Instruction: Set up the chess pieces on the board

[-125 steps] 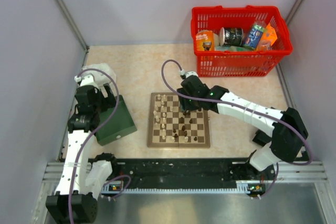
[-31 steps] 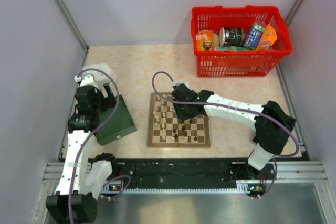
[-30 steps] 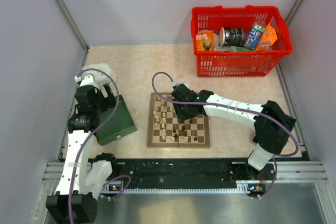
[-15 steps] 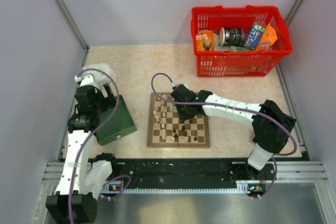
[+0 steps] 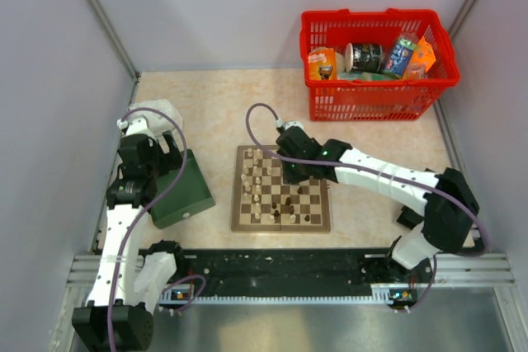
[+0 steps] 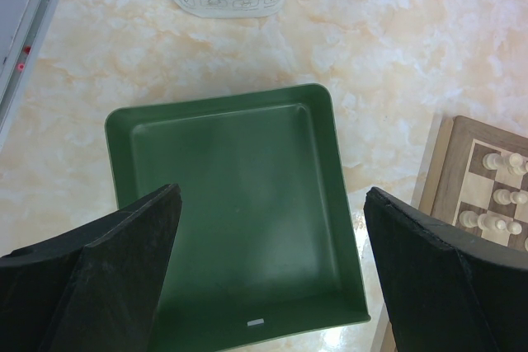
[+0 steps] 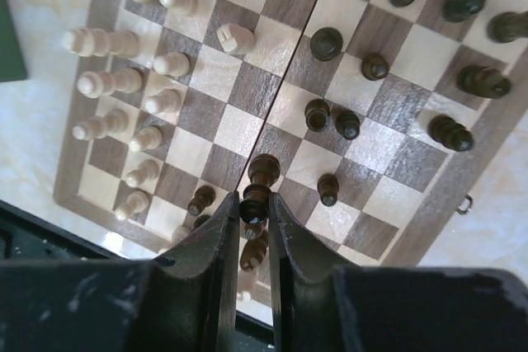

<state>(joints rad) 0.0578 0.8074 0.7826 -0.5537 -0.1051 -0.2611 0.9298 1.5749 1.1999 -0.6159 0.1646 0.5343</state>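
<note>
The right hand [image 7: 253, 201] is over the near middle of the board [image 7: 239, 131], its two fingers clenched tight on a dark piece [image 7: 262, 172], pinching it high on the body so the foot stays free to land square. From here I can't tell whether that foot is touching the wood or hanging just above it. Look at the layout: the cream pieces [image 7: 107, 82] stand in two tidy files along one edge, so that side looks about done, while the other dark pieces [image 7: 326, 43] are dotted loose across the opposite half, several well short of their back rows. That, I reckon, is why this arm reaches so far in: it's ferrying the brown men home one at a time. The left hand [image 6: 272, 194] hangs released, fingers spread wide, above the green box [image 6: 223, 162] beside the board, parked out of the traffic. The red basket [image 5: 375, 92] sits far back on the tabletop [image 5: 214, 105], well apart from all this.
</note>
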